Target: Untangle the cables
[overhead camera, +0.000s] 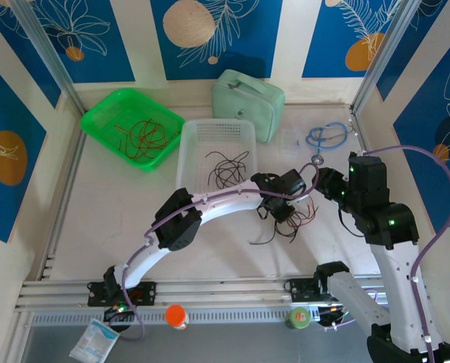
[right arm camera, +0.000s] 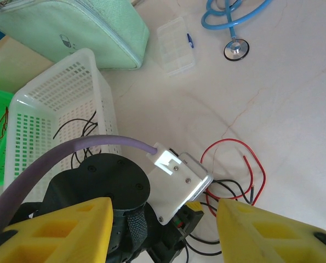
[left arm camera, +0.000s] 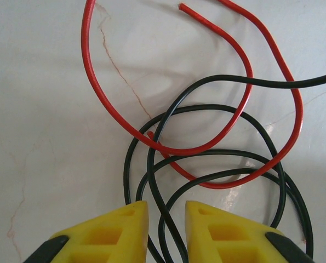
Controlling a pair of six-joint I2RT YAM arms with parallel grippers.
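Cables (left arm camera: 126, 175), red and black, lay looped together on the surface (left arm camera: 42, 137) under our left tool (left arm camera: 167, 207). Its fingers stood narrowly apart astride several black strands. We saw the left arm (overhead camera: 209, 208) arched across, wrist bent down. Our right tool (right arm camera: 164, 204) gaped wide, empty, above that wrist.

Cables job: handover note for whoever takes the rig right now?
Left gripper: jaws slightly apart, straddling several black wires in the tangle, not pinching.
Right gripper: open, empty, above the tangle.
Done: red wires in green basket, black wires in white basket.
Left: separate the tangle's red and black strands.
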